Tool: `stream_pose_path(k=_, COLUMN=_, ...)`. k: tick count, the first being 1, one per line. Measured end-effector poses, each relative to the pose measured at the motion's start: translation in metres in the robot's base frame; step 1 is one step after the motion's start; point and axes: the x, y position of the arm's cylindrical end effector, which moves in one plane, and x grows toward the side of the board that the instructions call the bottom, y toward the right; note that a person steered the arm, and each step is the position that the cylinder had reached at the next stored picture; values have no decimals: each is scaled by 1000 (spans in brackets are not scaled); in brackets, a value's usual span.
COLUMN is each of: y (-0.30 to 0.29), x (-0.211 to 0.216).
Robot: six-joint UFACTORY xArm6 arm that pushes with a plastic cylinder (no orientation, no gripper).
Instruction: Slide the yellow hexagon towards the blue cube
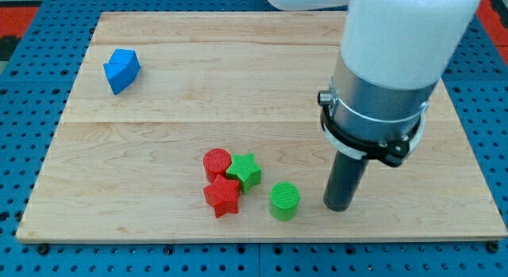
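The blue cube [121,71] lies near the board's top left corner. No yellow hexagon shows in the view; the arm's wide body [393,63] covers part of the board at the right. My tip [337,207] rests on the board near the bottom edge, just right of the green cylinder [284,201] with a small gap between them. The tip is far from the blue cube, across the board to its lower right.
A red cylinder [217,163], a green star [244,171] and a red star [223,198] sit clustered and touching at bottom centre. The wooden board [238,78] lies on a blue pegboard table [32,110].
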Motion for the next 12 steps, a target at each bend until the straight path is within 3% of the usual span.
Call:
stream_pose_path(k=2, y=-74, x=1)
stream_pose_path(k=3, y=-77, x=1)
stream_pose_path(k=4, y=-38, x=1)
stream_pose_path(k=6, y=47, x=-47)
stream_pose_path(k=8, y=53, x=-48)
stream_pose_path(k=11, y=224, x=-131)
stream_pose_path(k=12, y=209, x=-173)
